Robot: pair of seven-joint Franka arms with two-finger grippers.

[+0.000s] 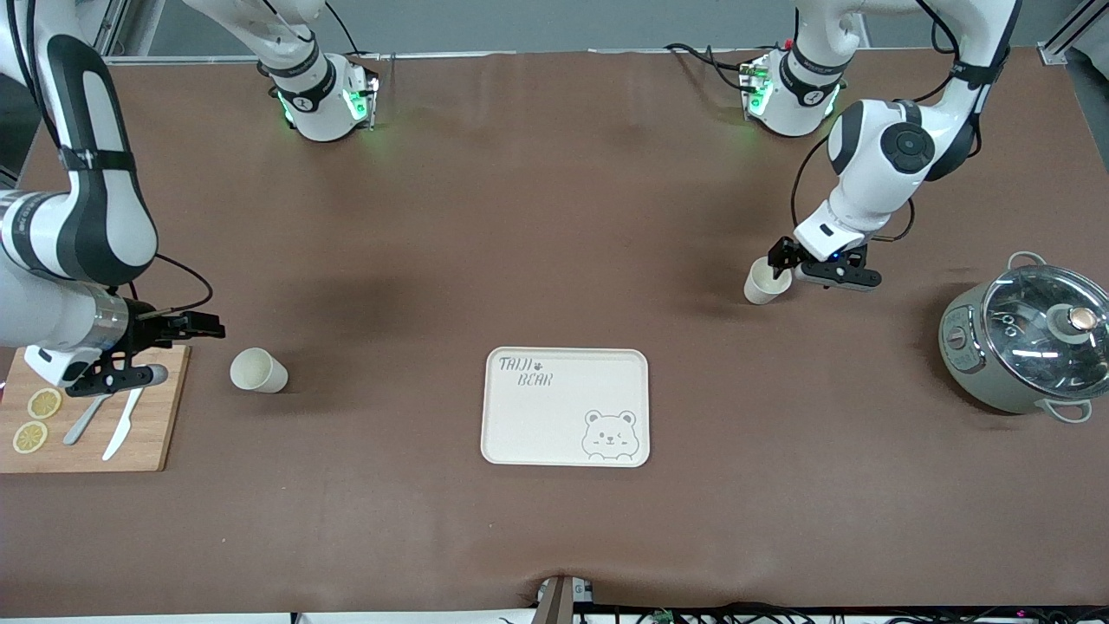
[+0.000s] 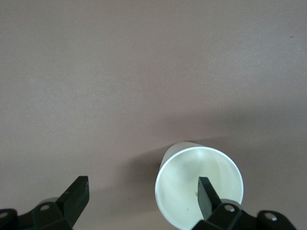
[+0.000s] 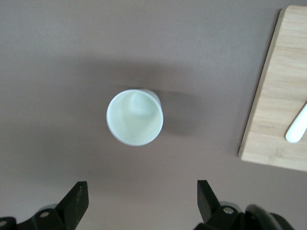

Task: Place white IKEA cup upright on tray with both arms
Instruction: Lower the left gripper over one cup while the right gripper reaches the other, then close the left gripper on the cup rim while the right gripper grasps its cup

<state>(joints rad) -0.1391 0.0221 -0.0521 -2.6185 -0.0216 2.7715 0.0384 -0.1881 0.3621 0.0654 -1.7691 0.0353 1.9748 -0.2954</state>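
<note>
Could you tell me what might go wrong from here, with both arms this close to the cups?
1. The left gripper is open with one finger above the cup's mouth; a sideways move on the way down could tip it.
2. The right gripper hangs open by the cutting board, short of the other cup; a low approach might nudge it away.
3. The tray is bare; each cup faces a long carry.

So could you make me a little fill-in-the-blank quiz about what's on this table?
1. The tray carries a drawing of a winking ____.
2. The lemon slices lie on the wooden ____.
3. The left hand is above the rim of a white ____, one finger over its mouth.
4. The pot has a ____ lid.

Missing: bear; board; cup; glass
</note>
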